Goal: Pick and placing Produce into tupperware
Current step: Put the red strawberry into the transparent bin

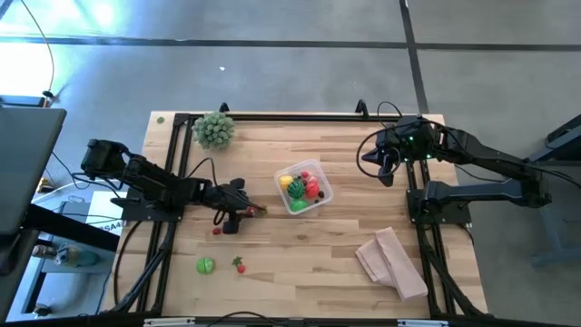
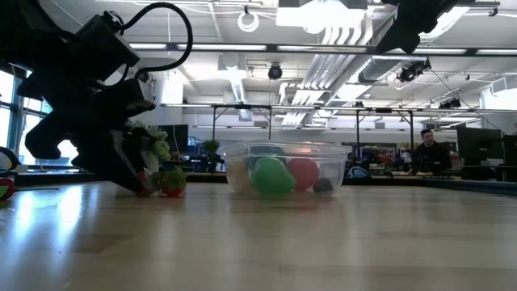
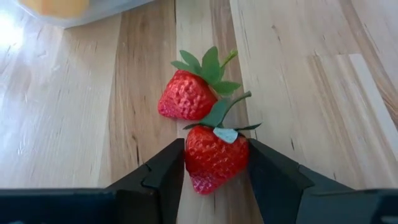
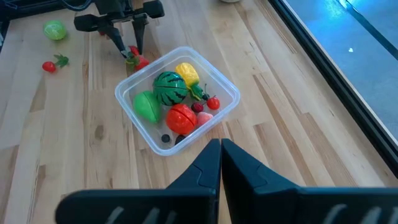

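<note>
The left hand (image 3: 214, 165) is down on the tabletop (image 1: 309, 245) just beside the tupperware (image 1: 304, 188), on the side away from the right arm, and its two dark fingers (image 3: 163, 174) are clasped around a red toy strawberry (image 3: 214, 155) with a green leafy stem. A second strawberry (image 3: 186, 93) lies touching the first one, slightly nearer the tupperware and outside the grip. The tupperware, a clear squarish container, sits near the middle of the tabletop and already holds several pieces: a striped dark-green round one (image 4: 170, 88), a plain green one (image 4: 147, 106), a yellow one (image 4: 186, 73), a red one (image 4: 181, 117) and a few small berries. Farther from the tupperware than the left hand, toward the front edge of the tabletop, a light-green ball (image 1: 206, 265) and a small red fruit with a green stem (image 1: 239, 264) lie loose, a little apart from each other. The right hand (image 4: 220, 155) hangs above the tabletop on the opposite side of the tupperware, its fingers pressed together and carrying nothing. A pale-green spiky plant (image 1: 213, 129) stands near the tabletop's far corner, and a tan folded cloth (image 1: 392, 262) lies beyond the tupperware on the right arm's side.
</note>
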You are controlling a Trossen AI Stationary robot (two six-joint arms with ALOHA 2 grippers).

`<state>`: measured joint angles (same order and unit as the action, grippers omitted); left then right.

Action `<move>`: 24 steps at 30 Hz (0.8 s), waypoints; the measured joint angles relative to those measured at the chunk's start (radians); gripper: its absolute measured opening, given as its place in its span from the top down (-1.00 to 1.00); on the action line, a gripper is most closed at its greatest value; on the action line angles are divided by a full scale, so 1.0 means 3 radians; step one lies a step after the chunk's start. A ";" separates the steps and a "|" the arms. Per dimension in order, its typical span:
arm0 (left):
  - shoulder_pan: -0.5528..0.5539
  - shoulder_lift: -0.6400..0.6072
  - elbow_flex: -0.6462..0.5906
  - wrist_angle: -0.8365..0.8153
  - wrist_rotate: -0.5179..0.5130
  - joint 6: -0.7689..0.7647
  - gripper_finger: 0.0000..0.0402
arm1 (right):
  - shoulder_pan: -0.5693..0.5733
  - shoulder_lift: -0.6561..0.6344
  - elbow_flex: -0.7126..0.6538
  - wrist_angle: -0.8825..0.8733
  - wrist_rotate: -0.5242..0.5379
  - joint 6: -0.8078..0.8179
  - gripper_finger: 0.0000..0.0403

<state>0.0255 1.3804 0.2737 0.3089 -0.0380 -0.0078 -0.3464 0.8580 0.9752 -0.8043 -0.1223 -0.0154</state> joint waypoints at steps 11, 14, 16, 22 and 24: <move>0.0000 0.0000 0.0000 0.0085 0.0000 0.0000 0.27 | 0.0001 0.0000 0.0000 0.0001 0.0000 0.0000 0.98; 0.0001 -0.0013 0.0000 0.0089 -0.0023 0.0000 0.25 | 0.0001 0.0001 0.0000 0.0000 0.0000 0.0000 0.98; 0.0001 -0.0020 0.0000 0.0083 -0.0027 0.0000 0.25 | 0.0000 0.0001 -0.0001 0.0000 0.0000 0.0000 0.98; 0.0001 -0.0196 -0.0001 -0.0066 -0.0068 -0.0052 0.25 | 0.0000 0.0000 0.0000 0.0001 0.0000 0.0000 0.98; 0.0000 -0.0299 0.0000 -0.0108 -0.0086 -0.0071 0.25 | 0.0000 0.0000 0.0000 0.0000 -0.0001 0.0000 0.98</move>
<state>0.0255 1.2906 0.2737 0.2765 -0.0638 -0.0293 -0.3464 0.8580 0.9752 -0.8043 -0.1226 -0.0154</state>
